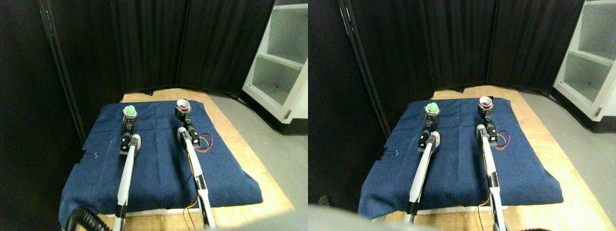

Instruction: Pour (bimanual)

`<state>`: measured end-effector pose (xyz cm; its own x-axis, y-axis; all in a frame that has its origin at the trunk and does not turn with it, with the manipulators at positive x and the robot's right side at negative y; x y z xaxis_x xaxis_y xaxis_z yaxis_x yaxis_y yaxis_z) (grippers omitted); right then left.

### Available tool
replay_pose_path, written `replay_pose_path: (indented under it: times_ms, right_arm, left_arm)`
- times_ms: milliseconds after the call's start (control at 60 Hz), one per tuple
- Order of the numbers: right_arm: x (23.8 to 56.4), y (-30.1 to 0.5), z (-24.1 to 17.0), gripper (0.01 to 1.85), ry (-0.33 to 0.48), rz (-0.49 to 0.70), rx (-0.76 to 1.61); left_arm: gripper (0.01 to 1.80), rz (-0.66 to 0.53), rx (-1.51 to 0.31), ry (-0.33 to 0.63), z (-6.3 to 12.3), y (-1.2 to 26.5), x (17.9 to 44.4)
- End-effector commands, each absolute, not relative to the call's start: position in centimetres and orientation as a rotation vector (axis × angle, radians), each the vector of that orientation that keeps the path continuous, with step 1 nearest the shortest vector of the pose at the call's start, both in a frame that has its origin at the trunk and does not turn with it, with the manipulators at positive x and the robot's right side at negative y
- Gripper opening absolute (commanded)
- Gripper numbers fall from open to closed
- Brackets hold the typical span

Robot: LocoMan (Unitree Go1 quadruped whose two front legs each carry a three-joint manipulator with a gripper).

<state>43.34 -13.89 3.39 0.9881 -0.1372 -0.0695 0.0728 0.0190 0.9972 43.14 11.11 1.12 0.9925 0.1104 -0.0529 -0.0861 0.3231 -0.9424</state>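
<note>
holding upright – left fingers (129, 118): green-ball cup (130, 111) | right fingers (183, 114): white cup (183, 104)

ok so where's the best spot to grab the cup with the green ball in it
Grip the cup around its side wall below the rim, coming in level from the near side, as the left hand is placed. It is held upright above the blue cloth with the green ball showing above the rim, so the top stays clear.
</note>
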Motion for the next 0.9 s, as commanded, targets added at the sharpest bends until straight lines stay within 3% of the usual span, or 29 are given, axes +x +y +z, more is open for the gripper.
replay_pose_path:
  times_ms: [17, 900]
  right_arm:
    - [43.6, -14.1, 3.6, 0.33, -0.081, -0.152, 1.550]
    - [44.0, -14.6, 1.1, 0.33, -0.070, -0.236, 1.580]
  left_arm:
    - [0.33, 0.132, -1.252, -0.072, 1.1, 11.5, 43.4]
    - [0.33, 0.193, -1.258, -0.112, 0.1, 12.0, 43.8]
